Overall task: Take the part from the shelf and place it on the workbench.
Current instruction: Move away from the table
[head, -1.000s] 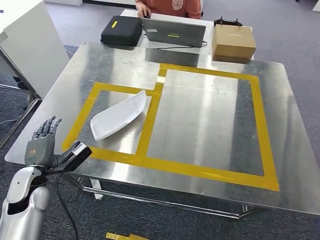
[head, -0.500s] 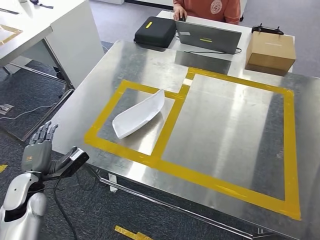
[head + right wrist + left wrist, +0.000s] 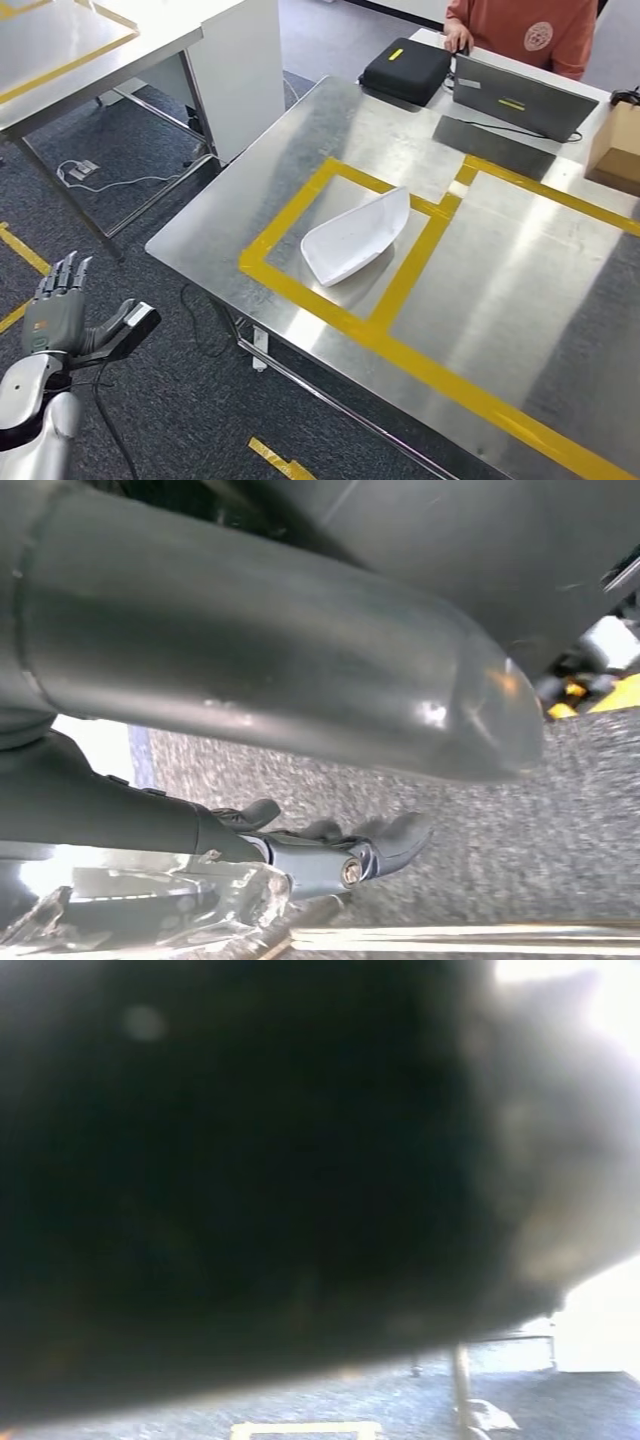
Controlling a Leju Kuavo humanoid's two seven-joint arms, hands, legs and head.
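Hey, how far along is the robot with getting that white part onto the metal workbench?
Done, by the look of it: the white part lies flat on the workbench, inside the smaller yellow-taped rectangle. In hand: nothing; the left hand is empty, fingers apart, off the bench's near corner over the carpet. The right hand hangs low near the floor; I can't tell its state. Left: apparently nothing for this part.

Dark blur above grey carpet point(image 3: 392, 1400)

No legible text, labels or numbers anywhere.
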